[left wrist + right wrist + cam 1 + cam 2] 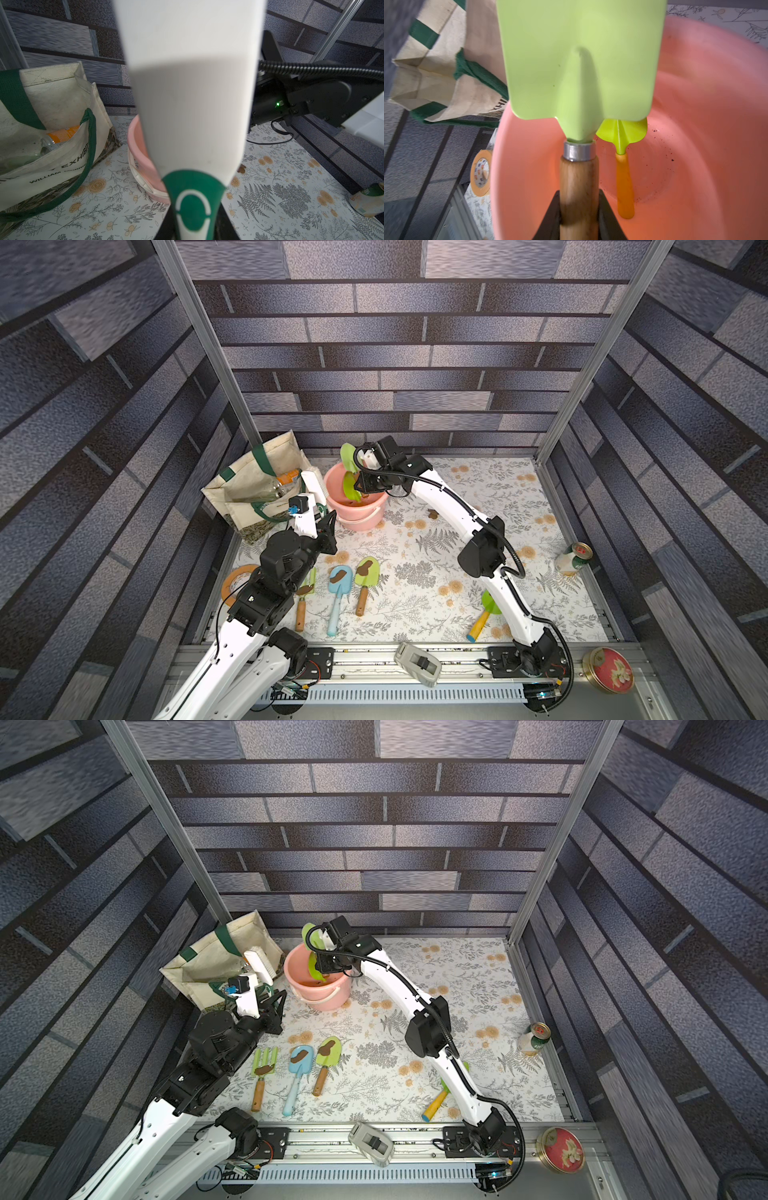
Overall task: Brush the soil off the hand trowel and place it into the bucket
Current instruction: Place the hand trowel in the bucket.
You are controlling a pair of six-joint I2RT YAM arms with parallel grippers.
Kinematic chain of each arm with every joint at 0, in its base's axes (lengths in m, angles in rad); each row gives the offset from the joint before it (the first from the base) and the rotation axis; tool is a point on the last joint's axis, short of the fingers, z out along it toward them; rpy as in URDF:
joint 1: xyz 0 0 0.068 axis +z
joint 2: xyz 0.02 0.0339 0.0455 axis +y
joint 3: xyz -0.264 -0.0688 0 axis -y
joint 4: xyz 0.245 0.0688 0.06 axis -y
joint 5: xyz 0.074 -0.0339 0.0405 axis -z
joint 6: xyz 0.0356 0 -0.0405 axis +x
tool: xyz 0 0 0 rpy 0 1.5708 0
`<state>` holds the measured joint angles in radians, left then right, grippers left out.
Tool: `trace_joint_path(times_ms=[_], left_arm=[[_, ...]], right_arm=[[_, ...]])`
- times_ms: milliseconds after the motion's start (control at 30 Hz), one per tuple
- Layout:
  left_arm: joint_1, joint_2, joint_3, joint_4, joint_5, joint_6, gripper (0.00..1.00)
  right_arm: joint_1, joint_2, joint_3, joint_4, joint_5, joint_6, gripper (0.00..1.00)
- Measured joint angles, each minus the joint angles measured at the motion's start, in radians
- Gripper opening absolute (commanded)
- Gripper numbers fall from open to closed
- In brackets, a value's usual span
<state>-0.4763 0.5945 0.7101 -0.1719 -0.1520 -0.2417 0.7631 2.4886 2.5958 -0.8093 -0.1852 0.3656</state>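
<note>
My right gripper [579, 209] is clamped on the wooden handle of the trowel [579, 62], blade up, hanging over the bucket [706, 104]; my left gripper [194, 227] grips the brush [191, 83] alongside; placing step, I reckon; next, lower gently, then let go.

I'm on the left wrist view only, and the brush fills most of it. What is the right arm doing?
Observer: The right end effector grips a light-green trowel by its wooden handle, blade up, over the bucket.
Operator: Is the bucket empty?
Observer: No. A small yellow-green trowel with an orange handle is already inside.
Operator: What's left to clean?
Observer: Three tools on the table carry soil: a green fork, a blue trowel and a lime-green trowel.
</note>
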Motion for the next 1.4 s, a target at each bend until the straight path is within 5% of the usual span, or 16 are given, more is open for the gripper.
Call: trace_joint_path(times_ms=[500, 1100, 1400], left_arm=[[0.007, -0.002, -0.035, 0.000, -0.014, -0.029, 0.00], [0.033, 0.028, -0.035, 0.000, -0.008, -0.029, 0.00], [0.040, 0.080, -0.035, 0.018, 0.028, -0.029, 0.00]], right_arm=[[0.020, 0.047, 0.013, 0.115, 0.190, -0.008, 0.41], [0.035, 0.042, 0.095, 0.130, 0.187, -0.006, 0.51], [0.043, -0.100, 0.103, 0.096, 0.253, -0.046, 0.58]])
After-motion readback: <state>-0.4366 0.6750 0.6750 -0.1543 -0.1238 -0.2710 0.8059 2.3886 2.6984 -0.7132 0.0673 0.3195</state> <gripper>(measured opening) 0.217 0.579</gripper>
